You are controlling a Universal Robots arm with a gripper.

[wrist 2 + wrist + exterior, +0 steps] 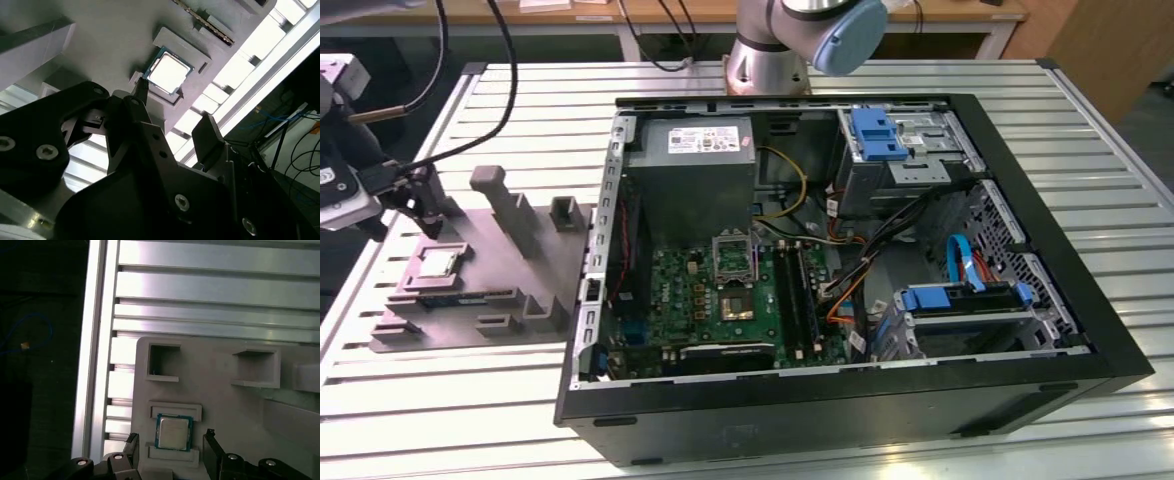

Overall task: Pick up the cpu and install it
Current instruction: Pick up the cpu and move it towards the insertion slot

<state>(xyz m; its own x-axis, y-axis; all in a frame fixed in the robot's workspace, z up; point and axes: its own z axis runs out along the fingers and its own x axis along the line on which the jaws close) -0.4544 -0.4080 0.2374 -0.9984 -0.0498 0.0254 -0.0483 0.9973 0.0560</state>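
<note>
cpu [173, 432] resting in grey fixture [225, 407] | jaws spread wide, empty, hovering just above it

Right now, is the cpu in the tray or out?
In: the cpu lies flat in the grey tray's recess; the open gripper hangs over it.

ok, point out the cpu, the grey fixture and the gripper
cpu [173, 432], first wrist view, centre of its silver top.
grey fixture [487, 265], exterior view, bare base plate.
gripper [173, 105], second wrist view, midway between its open fingertips.
</note>
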